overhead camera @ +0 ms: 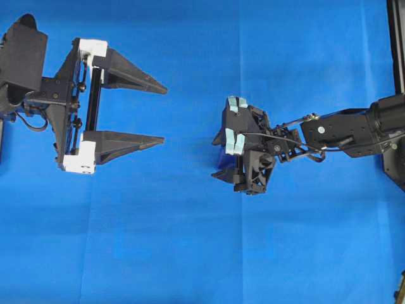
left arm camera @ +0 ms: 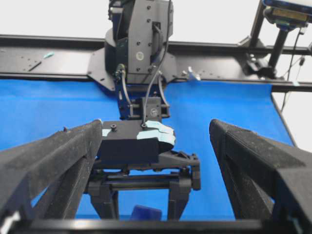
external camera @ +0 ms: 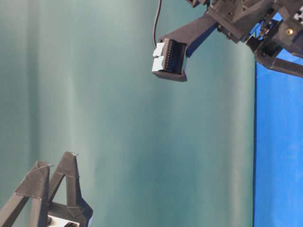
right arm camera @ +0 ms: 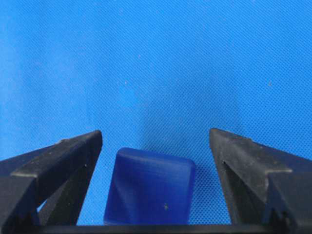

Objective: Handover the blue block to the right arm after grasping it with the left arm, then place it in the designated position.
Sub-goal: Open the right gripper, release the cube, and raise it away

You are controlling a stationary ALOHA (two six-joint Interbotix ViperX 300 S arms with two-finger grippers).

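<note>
The blue block [right arm camera: 148, 187], a small dark-blue cube, sits on the blue cloth between the fingers of my right gripper [right arm camera: 155, 134]. The jaws stand open, with cloth showing on both sides of the block. In the overhead view my right gripper [overhead camera: 239, 166] points down at the table's middle and hides nearly all of the block [overhead camera: 221, 173]. My left gripper [overhead camera: 164, 114], with white blocks at its finger bases, is wide open and empty off to the left, aimed at the right arm. The left wrist view shows the block [left arm camera: 145, 213] under the right gripper's frame [left arm camera: 146, 170].
Blue cloth [overhead camera: 190, 253] covers the whole table. The right arm [overhead camera: 354, 130] reaches in from the right edge. A black frame rail [left arm camera: 58, 63] and the right arm's base [left arm camera: 139, 44] stand at the cloth's far side.
</note>
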